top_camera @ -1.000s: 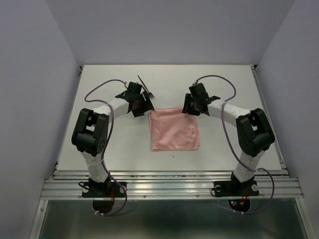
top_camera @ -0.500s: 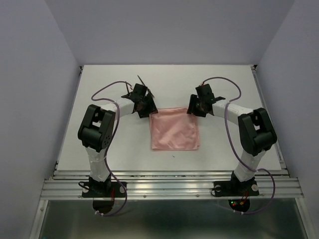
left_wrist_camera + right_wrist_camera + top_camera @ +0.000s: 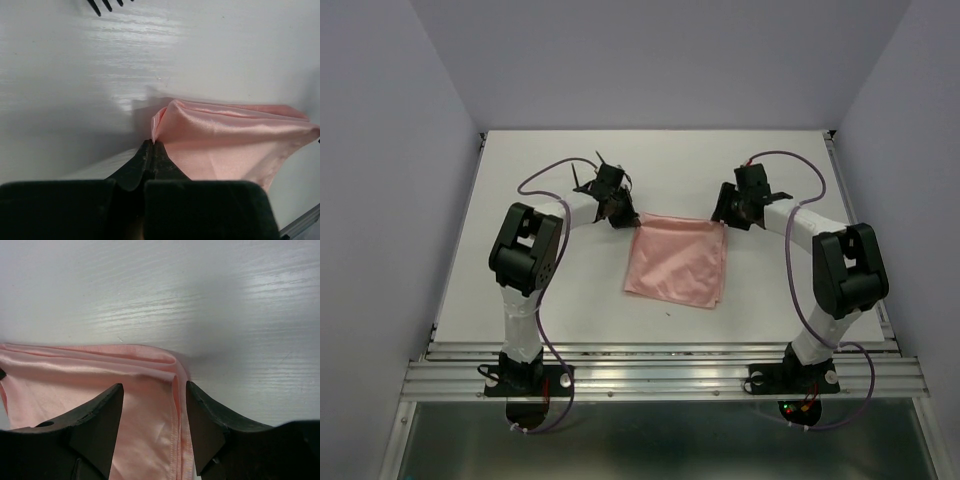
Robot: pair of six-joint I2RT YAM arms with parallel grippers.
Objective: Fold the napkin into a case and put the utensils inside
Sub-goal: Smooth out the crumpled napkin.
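Left arm: the base sits at the near edge of the counter. The upper link rises to a raised elbow, and the white forearm runs from there toward the far edge and inward to the counter's middle. The left end effector is lowered onto the far left corner of the napkin. In the left wrist view its fingers are pressed together, with that corner of the pink cloth pinched between the tips and bunched up into a small peak.

Right arm: it mirrors the left, with the base at the near edge, the elbow raised toward the right edge and the forearm angled inward. The right end effector is at the napkin's far right corner. In the right wrist view its fingers stand spread on either side of the folded corner. The cloth lies between them, and neither pad visibly presses it.

Napkin: it lies near the middle of the counter, between the two end effectors, spread flat toward the near edge as a slightly skewed rectangle. Its far edge runs from one end effector to the other.

Fork: only its black tines show, at the top edge of the left wrist view. They lie on the bare counter beyond the pinched corner, well apart from the cloth.
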